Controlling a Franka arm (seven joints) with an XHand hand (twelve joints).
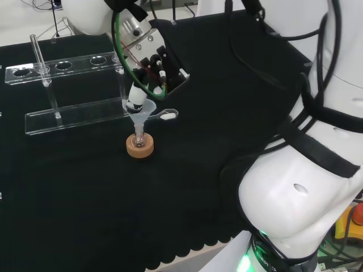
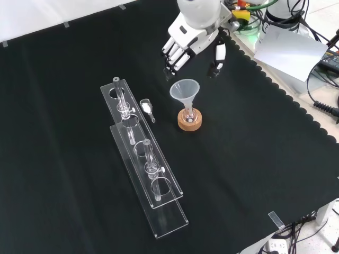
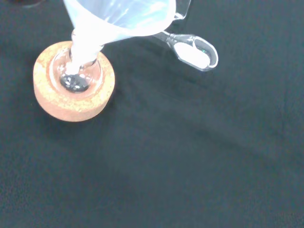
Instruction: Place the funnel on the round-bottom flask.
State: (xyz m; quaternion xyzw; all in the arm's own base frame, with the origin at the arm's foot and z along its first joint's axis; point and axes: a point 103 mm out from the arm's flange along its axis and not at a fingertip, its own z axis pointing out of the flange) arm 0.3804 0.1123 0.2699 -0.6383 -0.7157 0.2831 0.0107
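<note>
Below the hand (image 2: pixel 193 45), funnel (image 2: pixel 184 91) sits in flask (image 2: pixel 190 115).

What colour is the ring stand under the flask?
Light tan cork, speckled; the wrist view shows it best, with the flask seated in it.

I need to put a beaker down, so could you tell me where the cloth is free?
In the front view, bare cloth lies right of the cork ring toward the scalloped edge. It is crowded between the rack, scoop and funnel, under the hand.
</note>
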